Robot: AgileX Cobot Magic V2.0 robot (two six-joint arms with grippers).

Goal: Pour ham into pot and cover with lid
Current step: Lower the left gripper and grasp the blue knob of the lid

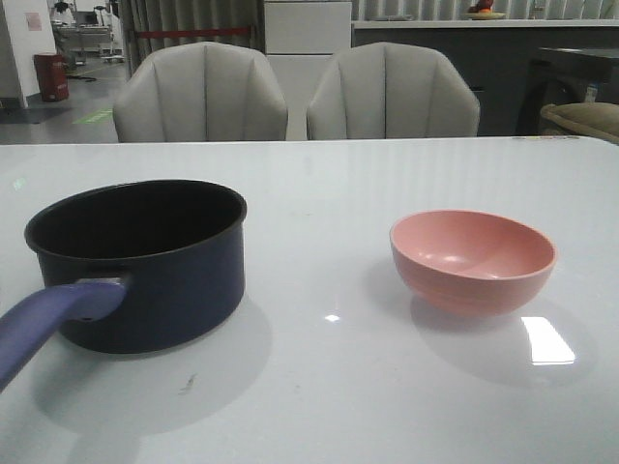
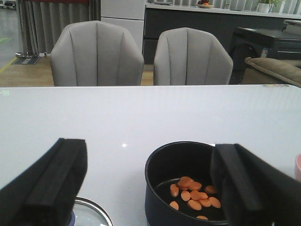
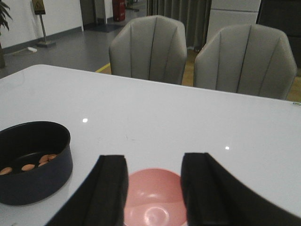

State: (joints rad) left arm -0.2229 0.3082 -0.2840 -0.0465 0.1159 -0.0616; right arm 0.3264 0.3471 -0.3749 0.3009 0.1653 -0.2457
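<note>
The dark navy pot (image 1: 140,266) stands on the table's left with its purple handle (image 1: 53,324) pointing toward the front edge. Orange ham slices (image 2: 193,194) lie on its bottom, also visible as ham (image 3: 33,165) from the right wrist. The pink bowl (image 1: 472,259) sits empty on the right. A glass lid (image 2: 91,214) with a steel rim lies on the table beside the pot, seen only from the left wrist. My left gripper (image 2: 150,188) hangs open above lid and pot. My right gripper (image 3: 154,183) is open above the bowl (image 3: 153,200). Neither gripper shows in the front view.
Two grey chairs (image 1: 295,97) stand behind the white table (image 1: 319,387). A small dark smudge (image 1: 189,384) marks the tabletop in front of the pot.
</note>
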